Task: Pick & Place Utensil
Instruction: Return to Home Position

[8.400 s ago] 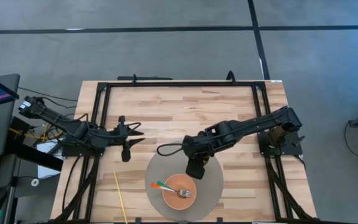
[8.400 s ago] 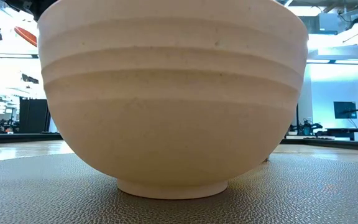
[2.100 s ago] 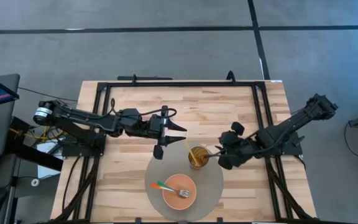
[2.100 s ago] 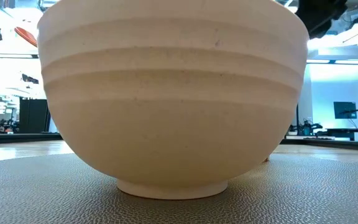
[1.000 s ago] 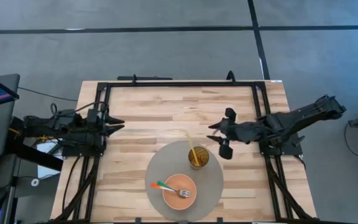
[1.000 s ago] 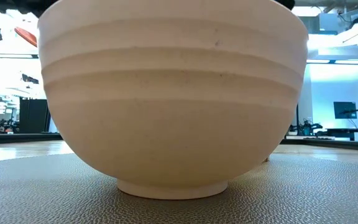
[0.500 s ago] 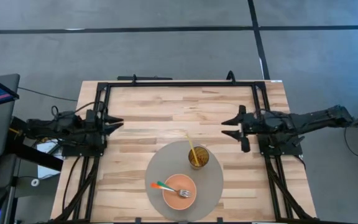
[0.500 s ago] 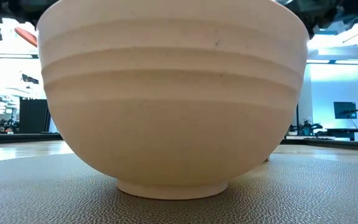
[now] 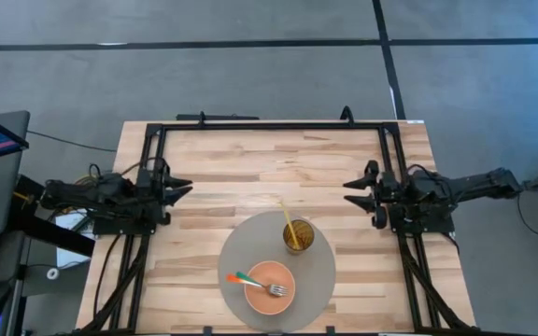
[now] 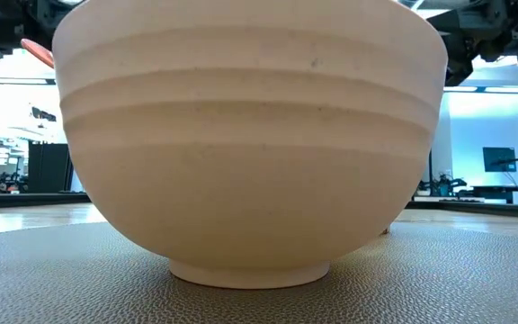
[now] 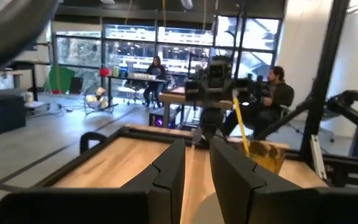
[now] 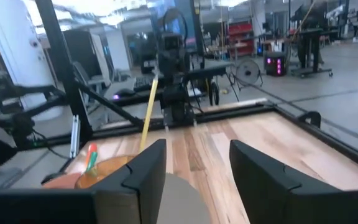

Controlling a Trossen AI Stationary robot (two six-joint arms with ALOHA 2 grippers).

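1. The left pincer [image 9: 183,189] lay at the left edge of the pale wooden plank counter [image 9: 250,159], pointing inward. Through its wrist camera I saw its two dark fingers [image 11: 166,180] parted by a narrow gap, with nothing between them.
2. The right pincer [image 9: 353,194] sat at the counter's right edge, facing the left one across the boards. Its fingers [image 12: 143,177] stood partly open and gripped nothing.
3. Both pincers were well apart from the round grey textured mat [image 9: 321,271], which lay at the lower middle of the counter in my overhead view.
4. The brown plastic cup [image 9: 298,237] stood upright on the upper right part of that mat. The thin yellow straw [image 9: 288,217] stood in it, leaning up and to the left.
5. The round orange bowl [image 9: 251,287] rested on the lower part of the mat, near the cup. I could not tell whether the two touched.
6. The fork's green handle with an orange end [image 9: 244,278] lay over the bowl's left rim, sticking outward. The fork's silver metal head [image 9: 277,291] lay inside the bowl on the right.
7. From the low camera, the bowl's ridged outer wall filled nearly the whole picture, and its foot sat flat on the mat.
8. A seated person [image 11: 278,93] showed in the room beyond the counter.
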